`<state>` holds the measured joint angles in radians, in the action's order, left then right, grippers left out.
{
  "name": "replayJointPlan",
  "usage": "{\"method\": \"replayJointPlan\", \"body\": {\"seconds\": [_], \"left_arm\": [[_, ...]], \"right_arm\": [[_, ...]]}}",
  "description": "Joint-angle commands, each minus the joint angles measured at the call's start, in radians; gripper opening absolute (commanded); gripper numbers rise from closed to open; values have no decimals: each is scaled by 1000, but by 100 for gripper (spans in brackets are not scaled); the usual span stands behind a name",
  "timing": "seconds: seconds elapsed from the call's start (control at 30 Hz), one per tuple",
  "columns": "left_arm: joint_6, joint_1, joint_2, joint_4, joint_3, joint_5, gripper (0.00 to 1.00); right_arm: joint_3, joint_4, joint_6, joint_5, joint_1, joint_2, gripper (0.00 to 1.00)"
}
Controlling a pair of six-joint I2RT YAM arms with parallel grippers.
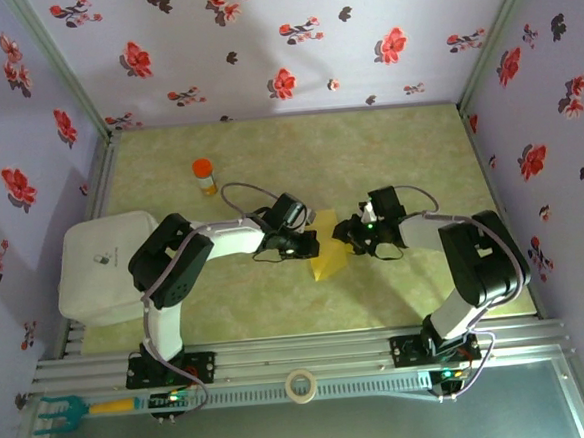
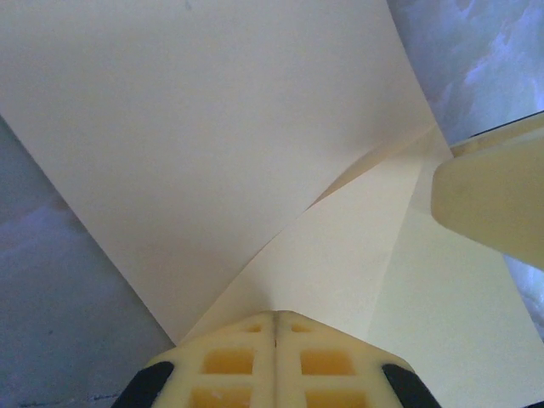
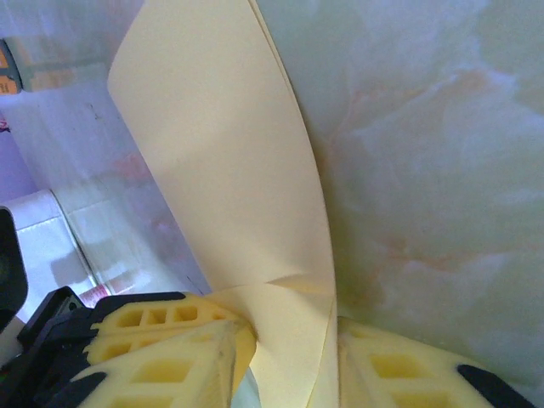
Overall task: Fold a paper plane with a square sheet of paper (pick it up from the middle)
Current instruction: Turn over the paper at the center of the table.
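my left gripper (image 2: 274, 316) clamps the sheet of paper (image 1: 329, 256) mid-worktop (image 1: 418, 150). my right gripper (image 3: 293, 327) straddles it; whether gripping, i cannot tell.

Probably a lab test booth: floral-papered walls (image 1: 290, 49), aluminium rail (image 1: 302, 357)

A little orange-capped bottle (image 1: 203, 176) stood on the green desk (image 1: 387, 142). A white bag (image 1: 100, 267) lay at its left side.

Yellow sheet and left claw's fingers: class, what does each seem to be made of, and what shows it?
Yellow sheet: thin matte paper, apparently; it curves smoothly and holds a sharp crease. Left claw's fingers: probably moulded or printed plastic, cream, matte, with square hollow pockets.
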<state>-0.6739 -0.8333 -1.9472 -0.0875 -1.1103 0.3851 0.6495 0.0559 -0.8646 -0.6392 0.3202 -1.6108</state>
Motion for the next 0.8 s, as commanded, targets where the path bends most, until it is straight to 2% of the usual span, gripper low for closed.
{"method": "replayJointPlan", "body": {"seconds": [0.0, 0.77], "left_arm": [[11, -7, 16, -51, 23, -23, 0], [2, -7, 28, -35, 26, -20, 0]], "right_arm": [[7, 31, 13, -26, -12, -17, 30], [1, 68, 15, -39, -25, -58, 12]]}}
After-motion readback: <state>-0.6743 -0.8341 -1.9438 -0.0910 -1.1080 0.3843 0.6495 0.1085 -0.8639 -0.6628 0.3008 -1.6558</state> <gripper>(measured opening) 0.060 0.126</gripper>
